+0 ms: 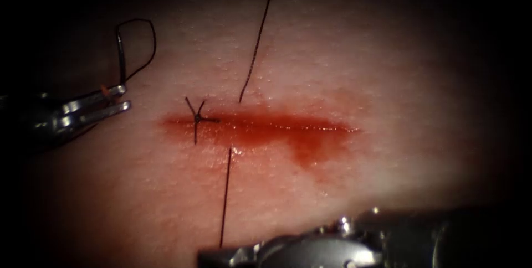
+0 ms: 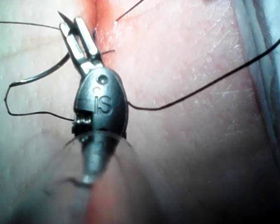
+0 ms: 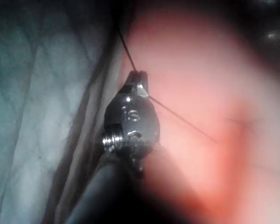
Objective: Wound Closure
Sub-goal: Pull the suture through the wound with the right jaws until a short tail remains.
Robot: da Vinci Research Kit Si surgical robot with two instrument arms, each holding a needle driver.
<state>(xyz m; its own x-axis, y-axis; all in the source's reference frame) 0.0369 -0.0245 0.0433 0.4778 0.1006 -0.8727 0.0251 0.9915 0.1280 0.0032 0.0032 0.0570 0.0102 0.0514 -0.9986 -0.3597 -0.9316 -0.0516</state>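
The cut (image 1: 327,128) runs across the tissue (image 1: 377,52), with a tied stitch (image 1: 197,117) at its left end. To the left of the cut, my left tool (image 1: 126,96) (image 2: 73,24) is shut on the curved needle (image 1: 120,57) (image 2: 42,72), apparently toward its pointed end. The needle is out of the tissue. Thread (image 1: 257,41) comes down from above, enters the tissue just above the cut and leaves below it. From there it runs to my right tool (image 1: 206,256) (image 3: 139,77), which is shut on the thread (image 3: 182,119).
Red fluid (image 1: 307,146) pools along the cut and spreads below its middle. A loop of thread (image 1: 153,41) curls from the needle's blunt end back toward the left tool. The right tool's shaft (image 1: 421,235) lies along the lower edge.
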